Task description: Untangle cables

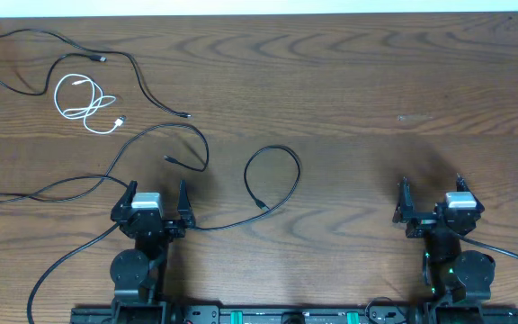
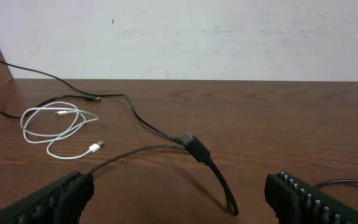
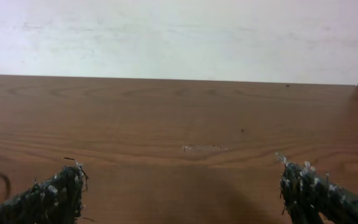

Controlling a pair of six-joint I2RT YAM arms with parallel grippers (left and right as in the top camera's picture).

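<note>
Several cables lie apart on the left half of the wooden table. A long black cable curves along the far left, and the coiled white cable lies just under it. A second black cable runs in from the left edge, its plug raised just ahead of my left gripper. A third black cable loops in the middle and trails back past that gripper. The left gripper is open and holds nothing. My right gripper is also open and empty, over bare wood far from the cables.
The table's far edge meets a white wall. Thick black arm cables trail from both wrists out to the sides and back to the near edge. A pale scuff marks the wood ahead of the right gripper.
</note>
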